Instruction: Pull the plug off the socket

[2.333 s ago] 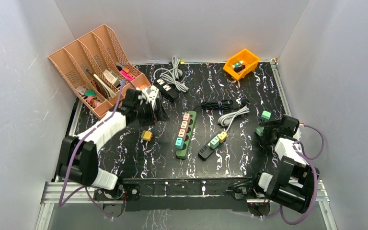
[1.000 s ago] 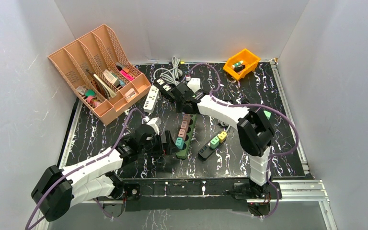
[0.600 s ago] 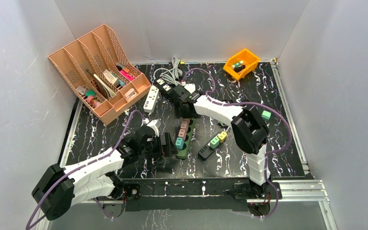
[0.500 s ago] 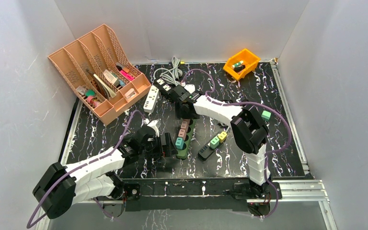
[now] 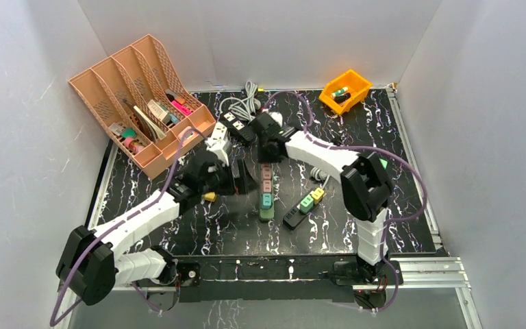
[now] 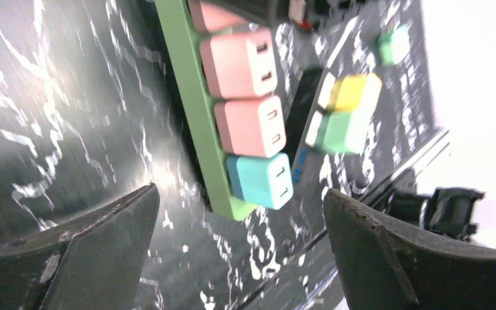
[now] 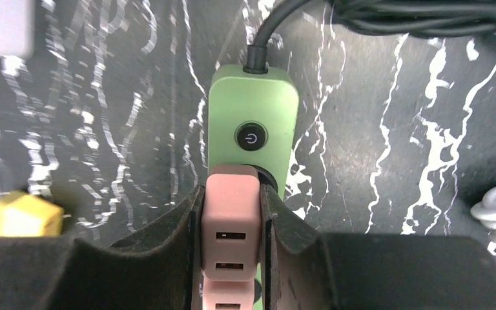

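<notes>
A green power strip (image 5: 267, 214) lies mid-table with a row of pink plugs and a teal plug (image 5: 266, 200) in it. My right gripper (image 5: 268, 155) reaches down over its far end. In the right wrist view that gripper (image 7: 232, 194) is shut on the first pink plug (image 7: 232, 216), just below the strip's power button (image 7: 250, 137); the plug still sits in its socket. My left gripper (image 5: 244, 179) stands open left of the strip. In the left wrist view its fingers (image 6: 97, 252) flank the strip's near end and the teal plug (image 6: 261, 179), touching neither.
A black strip (image 5: 293, 218) with green and yellow plugs lies right of the green one. A loose yellow plug (image 5: 209, 197) lies left. A white strip (image 5: 216, 142), cables (image 5: 246, 103), an orange bin (image 5: 344, 88) and a tan organizer (image 5: 137, 96) stand further back.
My right gripper has closed on the pink plug at the strip's far end. The left arm has shifted only a little at the strip's left side, staying open.
</notes>
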